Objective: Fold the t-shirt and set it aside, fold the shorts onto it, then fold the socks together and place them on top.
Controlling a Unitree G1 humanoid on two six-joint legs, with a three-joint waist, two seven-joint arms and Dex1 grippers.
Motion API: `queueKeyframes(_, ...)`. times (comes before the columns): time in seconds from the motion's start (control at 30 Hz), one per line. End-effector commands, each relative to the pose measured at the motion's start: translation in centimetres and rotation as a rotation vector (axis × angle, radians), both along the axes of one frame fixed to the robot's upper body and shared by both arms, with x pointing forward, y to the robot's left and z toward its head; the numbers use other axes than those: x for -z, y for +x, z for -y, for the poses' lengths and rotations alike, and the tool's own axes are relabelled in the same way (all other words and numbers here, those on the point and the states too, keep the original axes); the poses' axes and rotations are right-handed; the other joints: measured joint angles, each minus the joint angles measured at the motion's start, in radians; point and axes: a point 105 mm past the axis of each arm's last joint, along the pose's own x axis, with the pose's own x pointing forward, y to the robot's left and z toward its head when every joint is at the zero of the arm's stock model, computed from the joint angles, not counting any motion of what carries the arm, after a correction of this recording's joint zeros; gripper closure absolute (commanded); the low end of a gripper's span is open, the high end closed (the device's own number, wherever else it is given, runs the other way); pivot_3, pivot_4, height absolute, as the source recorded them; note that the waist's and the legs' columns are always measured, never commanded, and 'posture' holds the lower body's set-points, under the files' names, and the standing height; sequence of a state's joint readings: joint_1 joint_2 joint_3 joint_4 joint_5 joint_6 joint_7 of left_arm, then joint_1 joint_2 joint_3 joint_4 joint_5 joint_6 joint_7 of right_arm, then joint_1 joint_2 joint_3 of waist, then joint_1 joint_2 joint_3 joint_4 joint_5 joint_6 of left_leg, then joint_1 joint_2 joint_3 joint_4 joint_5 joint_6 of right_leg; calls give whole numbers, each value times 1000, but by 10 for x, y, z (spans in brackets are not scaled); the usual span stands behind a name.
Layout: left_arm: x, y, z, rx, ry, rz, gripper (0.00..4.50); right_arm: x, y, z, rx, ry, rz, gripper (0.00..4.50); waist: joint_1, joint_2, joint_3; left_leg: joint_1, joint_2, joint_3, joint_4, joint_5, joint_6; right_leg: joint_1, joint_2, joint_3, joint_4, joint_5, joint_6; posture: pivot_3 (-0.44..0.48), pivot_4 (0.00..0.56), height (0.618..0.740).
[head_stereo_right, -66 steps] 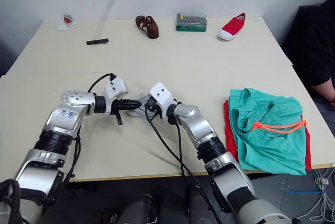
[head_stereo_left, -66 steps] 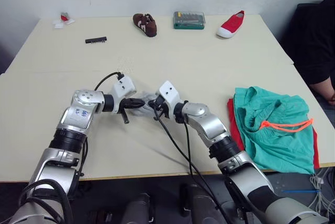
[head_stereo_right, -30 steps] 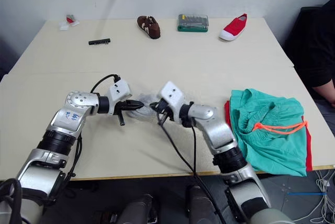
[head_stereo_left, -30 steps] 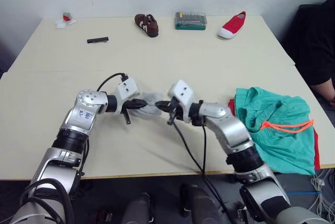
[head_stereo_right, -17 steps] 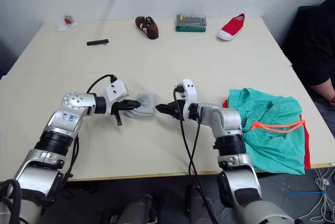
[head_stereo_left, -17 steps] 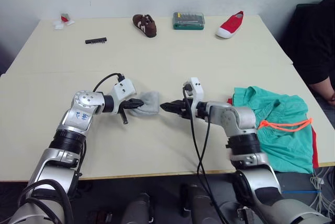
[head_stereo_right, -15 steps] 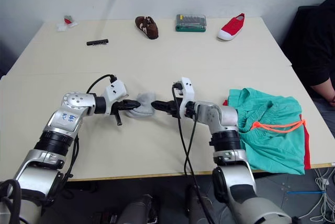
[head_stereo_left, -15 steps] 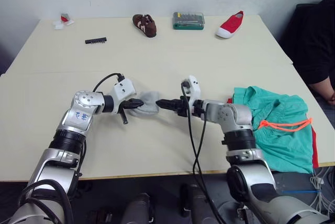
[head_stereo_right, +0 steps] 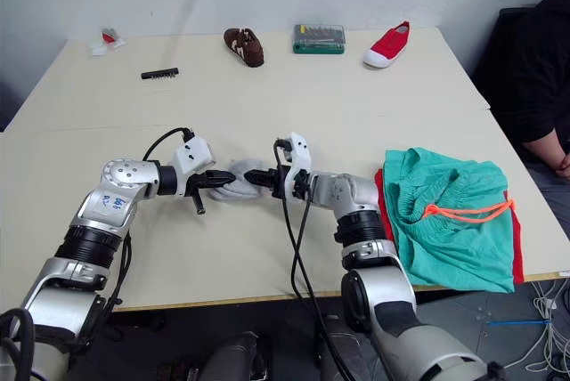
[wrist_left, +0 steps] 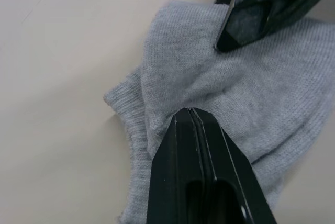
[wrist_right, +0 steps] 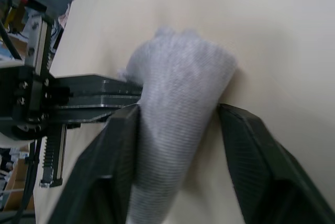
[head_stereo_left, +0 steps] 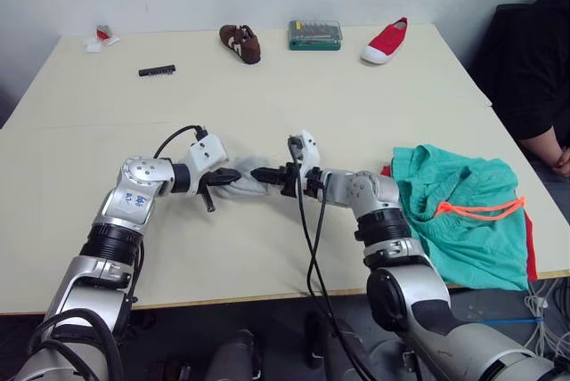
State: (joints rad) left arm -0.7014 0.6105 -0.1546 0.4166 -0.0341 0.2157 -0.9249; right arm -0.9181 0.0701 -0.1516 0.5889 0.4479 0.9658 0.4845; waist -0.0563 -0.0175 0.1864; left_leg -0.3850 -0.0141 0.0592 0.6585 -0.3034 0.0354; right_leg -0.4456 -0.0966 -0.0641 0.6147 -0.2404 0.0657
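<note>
Midway along the counter [head_stereo_left: 294,105], toward its front edge, the socks [head_stereo_right: 233,179] lay bunched; the left gripper [head_stereo_right: 214,180] was clamped shut on them, the right gripper [head_stereo_right: 256,179] half open around them; it should probably close squarely before lifting toward the shorts [head_stereo_right: 450,221].

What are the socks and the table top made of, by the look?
socks: soft knitted cloth, matte light grey; fine ribbed stitch rows and a ribbed cuff show in the left wrist view. table: smooth, hard, pale beige sheet with a faint seam, probably laminate or painted board; the pictures cannot settle which.
</note>
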Motion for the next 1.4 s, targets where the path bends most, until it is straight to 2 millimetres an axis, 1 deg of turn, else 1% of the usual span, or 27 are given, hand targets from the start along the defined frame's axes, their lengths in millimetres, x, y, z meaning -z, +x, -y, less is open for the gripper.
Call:
queueKeyframes(0.03,12,-1,-11,-50,24,-33,4500,-2,-10,-11,-61,6,15,3434,0,0,0,0,0,0,0,0,0,0,0,0,0,0,0,0,150,740)
queueKeyframes(0.07,11,-1,-11,-51,17,-31,4500,-4,-10,-11,-62,12,19,3809,0,0,0,0,0,0,0,0,0,0,0,0,0,0,0,0,150,740)
queueKeyframes(0.13,10,-1,-10,-53,4,-28,4500,-7,-10,-10,-62,21,24,4408,0,0,0,0,0,0,0,0,0,0,0,0,0,0,0,0,150,740)
queueKeyframes(0.2,4,0,-7,-44,-29,-7,4500,-15,-11,-8,-62,42,44,4493,1,0,0,0,0,0,0,0,0,0,0,0,0,0,0,0,150,740)
queueKeyframes(0.27,-20,0,7,4,-176,25,4500,-32,-14,3,-63,88,82,4493,3,0,0,-1,0,-1,0,0,0,0,0,0,-1,0,0,0,150,740)
queueKeyframes(0.37,-53,-13,23,128,-372,1,3893,-51,-24,26,-51,111,141,4500,9,0,0,-7,0,-1,0,0,-1,-4,0,-1,-2,0,0,0,150,740)
queueKeyframes(0.4,-60,-18,27,165,-404,-6,3572,-54,-27,32,-46,111,153,4500,12,0,0,-8,0,-1,0,2,-3,-5,0,-1,-3,0,0,0,150,740)
queueKeyframes(0.43,-70,-29,33,239,-445,-31,3333,-62,-34,46,-37,115,183,4500,15,0,0,-11,0,-1,0,2,-3,-7,0,-1,-3,0,0,0,150,740)
queueKeyframes(0.5,-86,-52,43,377,-501,-100,2625,-76,-52,74,-14,113,243,4500,28,0,0,-17,0,-1,2,1,-3,-13,0,-1,-3,1,1,0,150,740)
queueKeyframes(0.53,-91,-61,46,428,-516,-133,2323,-81,-61,86,-4,107,268,4500,29,0,0,-22,0,-1,4,1,-3,-17,0,-1,-2,1,1,0,150,740)
queueKeyframes(0.57,-95,-70,50,475,-522,-167,2015,-85,-71,101,8,96,295,4500,31,0,0,-22,0,-1,4,1,-3,-17,0,-2,-3,1,1,0,150,740)
queueKeyframes(0.6,-100,-79,55,529,-529,-190,1738,-88,-83,122,36,72,326,4500,33,0,0,-22,0,-1,4,0,-2,-16,0,-2,-3,1,1,0,150,740)
queueKeyframes(0.67,-105,-89,61,585,-539,-219,1072,-92,-101,154,95,30,358,4500,39,0,0,-22,-1,-2,4,-1,1,-15,0,-2,-4,1,1,0,150,740)
queueKeyframes(0.7,-108,-92,64,607,-546,-224,782,-93,-110,173,140,11,372,4500,43,0,0,-22,-1,-1,4,-2,1,-15,0,-2,-5,1,1,0,150,740)
queueKeyframes(0.73,-110,-93,66,619,-550,-228,420,-95,-115,185,166,-1,381,4500,48,0,0,-22,-1,-1,4,-2,2,-13,0,-2,-9,1,2,0,150,740)
queueKeyframes(0.77,-111,-95,69,633,-550,-230,121,-96,-124,205,216,-16,385,4500,51,0,0,-21,-1,0,4,-2,3,-12,0,-2,-10,1,2,0,150,740)
queueKeyframes(0.8,-112,-96,71,647,-547,-229,52,-98,-132,223,266,-30,387,4500,55,1,1,-21,-1,1,5,-2,3,-11,1,-2,-13,1,3,0,150,740)
queueKeyframes(0.83,-112,-97,73,655,-545,-228,52,-100,-137,234,295,-38,386,4500,56,1,1,-20,-1,0,4,-3,4,-9,1,-3,-14,2,4,0,150,740)
queueKeyframes(0.87,-111,-98,76,665,-540,-223,52,-97,-146,259,383,-59,358,4500,58,1,1,-19,-1,0,4,-4,7,-8,1,-3,-14,2,4,0,150,740)
queueKeyframes(0.93,-110,-98,81,677,-539,-222,52,-93,-159,293,508,-86,301,4500,64,1,1,-13,-1,0,5,-5,9,-2,1,-4,-18,2,4,0,150,740)
queueKeyframes(1.0,-109,-98,84,680,-543,-225,52,-89,-167,314,593,-86,257,4500,62,1,1,-6,0,0,4,-5,10,5,1,-3,-20,2,4,0,150,740)
queueKeyframes(1.03,-107,-97,85,678,-538,-224,52,-82,-168,329,662,-73,222,4500,58,1,1,-4,0,1,4,-5,11,7,2,-3,-20,2,5,0,150,740)
queueKeyframes(1.1,-101,-94,86,671,-509,-214,52,-58,-168,357,805,-98,130,4500,56,1,1,0,0,1,4,-4,11,12,2,-2,-22,3,5,0,150,740)
queueKeyframes(1.17,-100,-92,87,668,-495,-205,52,-41,-164,368,866,-134,80,4500,56,1,1,2,0,1,4,-3,11,16,2,-2,-25,2,5,0,150,740)
queueKeyframes(1.3,-102,-89,90,668,-499,-199,52,-13,-148,377,931,-174,45,4500,55,1,1,2,0,2,4,-3,12,15,3,-1,-25,3,6,0,150,740)
queueKeyframes(1.37,-102,-88,91,667,-494,-196,0,1,-144,387,980,-214,47,3815,58,1,1,1,0,1,4,-3,12,15,3,-1,-24,3,7,0,150,740)
queueKeyframes(1.4,-102,-88,91,664,-496,-200,0,3,-143,390,992,-227,62,3530,58,1,1,1,0,1,4,-3,12,14,3,-1,-24,4,7,0,150,740)
